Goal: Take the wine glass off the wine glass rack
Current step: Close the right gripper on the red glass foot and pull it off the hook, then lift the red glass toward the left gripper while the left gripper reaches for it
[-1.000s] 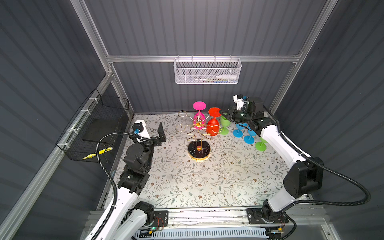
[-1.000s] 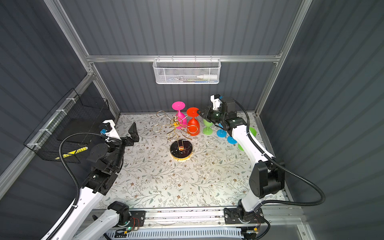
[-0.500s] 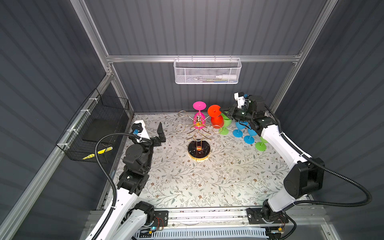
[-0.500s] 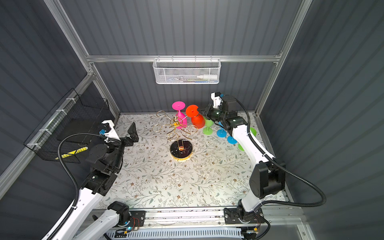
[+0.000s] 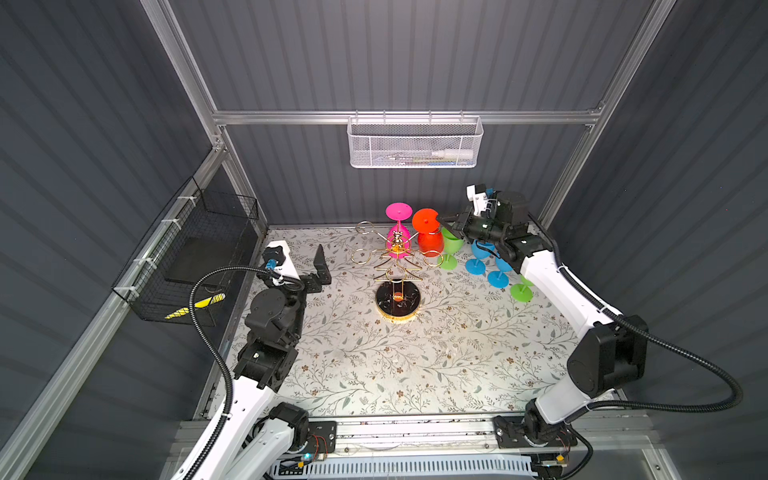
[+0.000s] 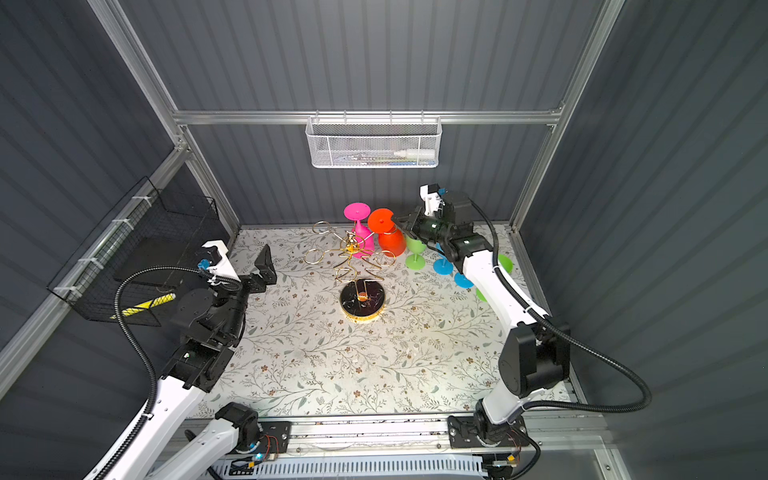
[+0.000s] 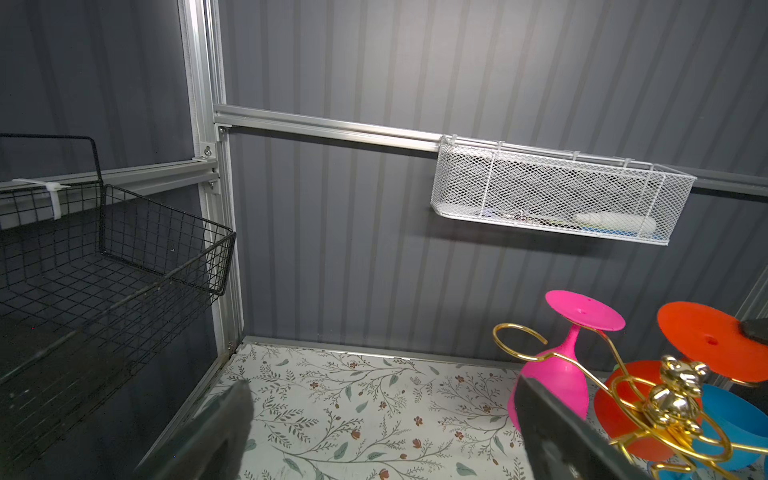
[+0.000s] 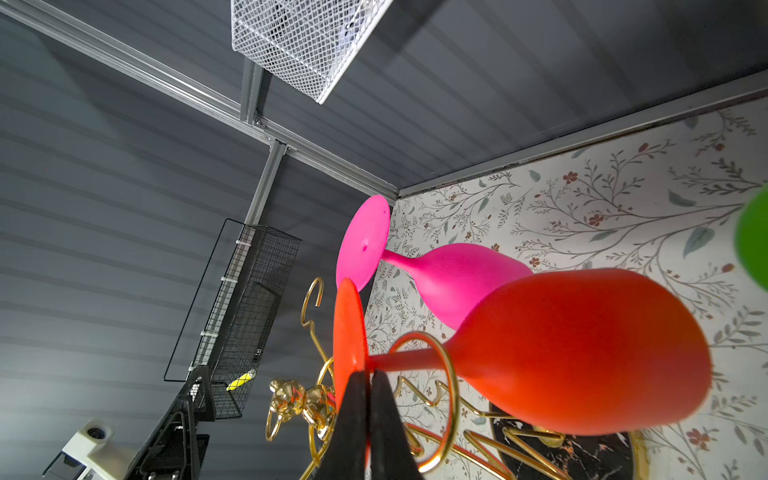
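Right claw (image 8: 368,380) pinches the foot of the red wine glass (image 8: 582,353) (stem within a wine glass rack (image 5: 398,303) loop); left claw (image 7: 382,390) gapes wide, empty.

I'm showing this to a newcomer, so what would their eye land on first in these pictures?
Two bright upside-down glasses, a pink wine glass and an orange wine glass, hang on the gold wire rack at the table's back. The right tool is pinched shut on the orange glass's foot; green and blue glasses stand right of it.
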Motion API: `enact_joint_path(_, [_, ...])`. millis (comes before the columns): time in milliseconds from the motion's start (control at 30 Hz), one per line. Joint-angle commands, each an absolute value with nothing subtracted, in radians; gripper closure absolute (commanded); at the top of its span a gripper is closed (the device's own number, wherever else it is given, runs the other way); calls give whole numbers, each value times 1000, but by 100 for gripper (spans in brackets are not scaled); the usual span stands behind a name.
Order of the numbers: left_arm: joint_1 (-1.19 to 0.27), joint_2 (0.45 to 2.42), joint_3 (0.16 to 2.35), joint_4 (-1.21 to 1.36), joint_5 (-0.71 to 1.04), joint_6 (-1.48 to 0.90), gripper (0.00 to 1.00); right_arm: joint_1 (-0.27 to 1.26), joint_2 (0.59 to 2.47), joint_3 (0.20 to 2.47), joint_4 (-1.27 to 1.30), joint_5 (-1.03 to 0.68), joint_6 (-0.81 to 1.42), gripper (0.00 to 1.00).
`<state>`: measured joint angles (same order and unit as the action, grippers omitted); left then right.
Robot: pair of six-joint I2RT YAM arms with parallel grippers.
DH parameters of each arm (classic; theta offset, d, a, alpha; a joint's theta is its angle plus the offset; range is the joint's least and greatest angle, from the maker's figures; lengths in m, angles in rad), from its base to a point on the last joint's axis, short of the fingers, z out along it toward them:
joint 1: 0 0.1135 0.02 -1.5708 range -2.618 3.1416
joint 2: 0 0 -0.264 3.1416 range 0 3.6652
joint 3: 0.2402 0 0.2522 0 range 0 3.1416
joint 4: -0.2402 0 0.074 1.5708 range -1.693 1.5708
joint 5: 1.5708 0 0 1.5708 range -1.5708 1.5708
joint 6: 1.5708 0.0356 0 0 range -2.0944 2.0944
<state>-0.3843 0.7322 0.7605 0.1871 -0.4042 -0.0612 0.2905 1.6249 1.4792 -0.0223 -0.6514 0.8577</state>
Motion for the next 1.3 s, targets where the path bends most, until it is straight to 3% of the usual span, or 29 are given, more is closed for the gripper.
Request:
enact_joint_path(0, [-377, 720, 783, 187, -418, -60, 1, 309, 1601, 1471, 12, -674, 870, 100])
enact_joint_path(1000, [-377, 723, 806, 181, -370, -84, 0, 267, 1377, 1293, -60, -539, 804, 100])
enact_joint_path(1267, [-377, 830, 957, 55, -182, -145, 14, 207, 1251, 1284, -153, -525, 709, 100])
